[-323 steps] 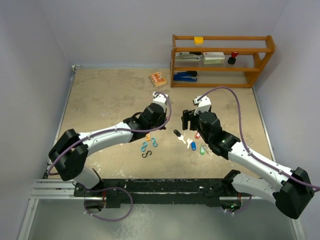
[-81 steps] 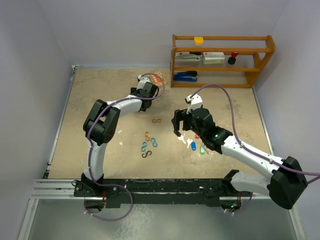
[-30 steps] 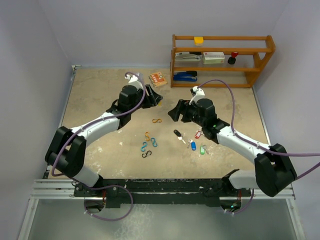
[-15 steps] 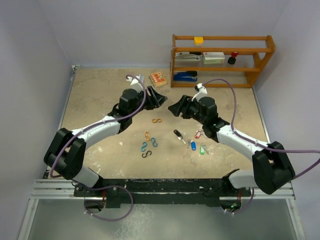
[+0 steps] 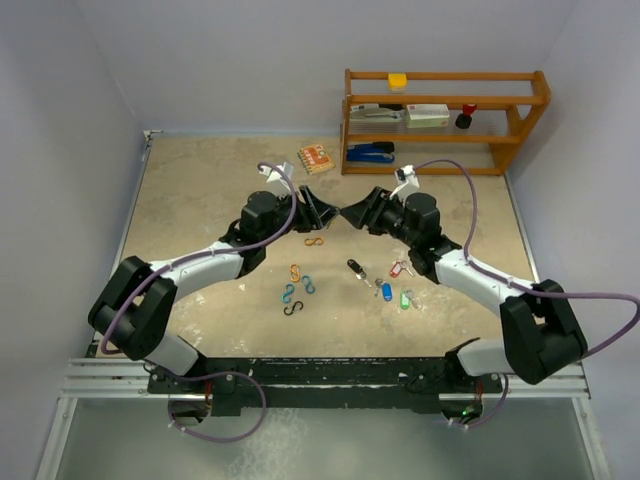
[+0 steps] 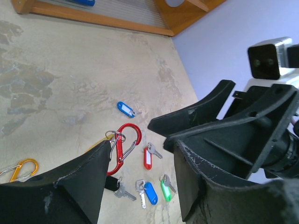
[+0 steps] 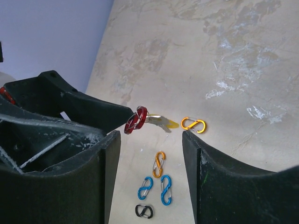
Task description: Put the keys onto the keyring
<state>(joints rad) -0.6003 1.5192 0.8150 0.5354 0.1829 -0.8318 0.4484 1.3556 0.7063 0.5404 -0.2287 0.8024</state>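
Newly converged, left end effector (image 5: 322, 207) and right end effector (image 5: 352, 215) gape beside red carabiner (image 7: 135, 120).

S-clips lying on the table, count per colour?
Orange S-clips: 2
Blue S-clips: 2
Black S-clip: 1
Total: 5

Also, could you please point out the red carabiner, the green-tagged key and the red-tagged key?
red carabiner (image 7: 135, 120), right wrist view, red body
green-tagged key (image 6: 165, 189), left wrist view, green tag
red-tagged key (image 6: 147, 157), left wrist view, red tag
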